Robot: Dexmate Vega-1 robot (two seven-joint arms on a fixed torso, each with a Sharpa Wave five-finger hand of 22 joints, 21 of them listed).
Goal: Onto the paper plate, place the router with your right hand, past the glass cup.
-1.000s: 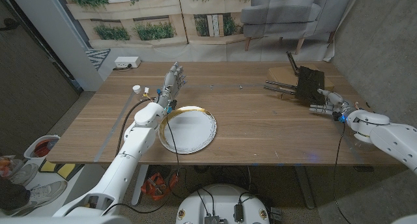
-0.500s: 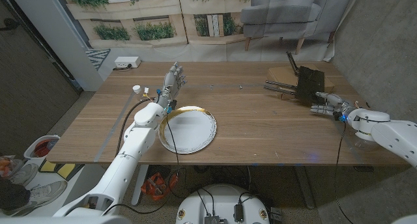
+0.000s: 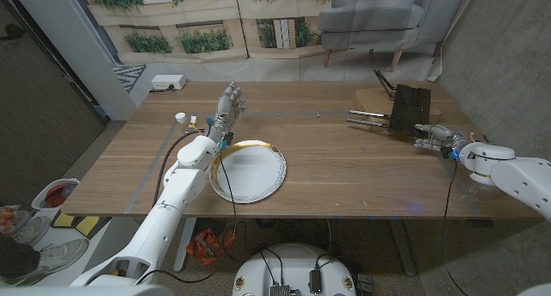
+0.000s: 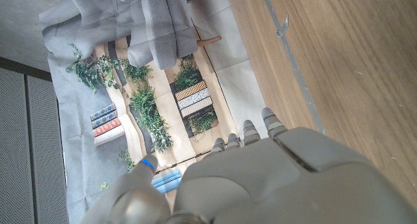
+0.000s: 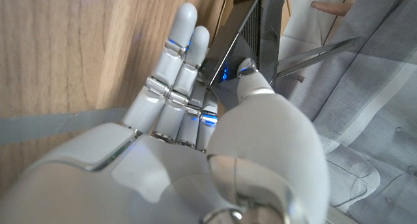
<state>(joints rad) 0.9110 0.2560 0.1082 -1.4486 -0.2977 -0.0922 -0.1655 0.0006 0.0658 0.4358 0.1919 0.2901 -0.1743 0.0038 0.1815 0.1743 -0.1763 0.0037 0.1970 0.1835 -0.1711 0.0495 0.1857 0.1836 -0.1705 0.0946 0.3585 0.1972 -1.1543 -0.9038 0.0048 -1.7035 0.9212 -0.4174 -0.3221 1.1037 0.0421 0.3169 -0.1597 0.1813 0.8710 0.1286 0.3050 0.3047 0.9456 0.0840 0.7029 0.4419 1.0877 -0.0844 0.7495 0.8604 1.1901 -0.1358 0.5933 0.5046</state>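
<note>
The black router [image 3: 411, 108] stands at the table's far right with its antennas sticking out to the left; its dark panel also shows in the right wrist view [image 5: 242, 30]. My right hand [image 3: 433, 138] is at the router's near edge. In the right wrist view its fingers [image 5: 176, 61] reach along one side of the panel and the thumb sits at the other, closing; I cannot tell if they touch it. The white paper plate [image 3: 248, 170] lies near the front, left of the middle. My left hand [image 3: 229, 104] stays raised behind the plate, holding nothing, fingers apart.
A brown board [image 3: 368, 97] lies under the router's far side. A small white cap [image 3: 180, 117] sits near the table's left edge. Bare wood stretches between plate and router. A grey wall runs close along the right side.
My right hand has shifted slightly to the right, at the router's near edge. The router and its antennas have shifted slightly to the left. The left arm has stayed put.
</note>
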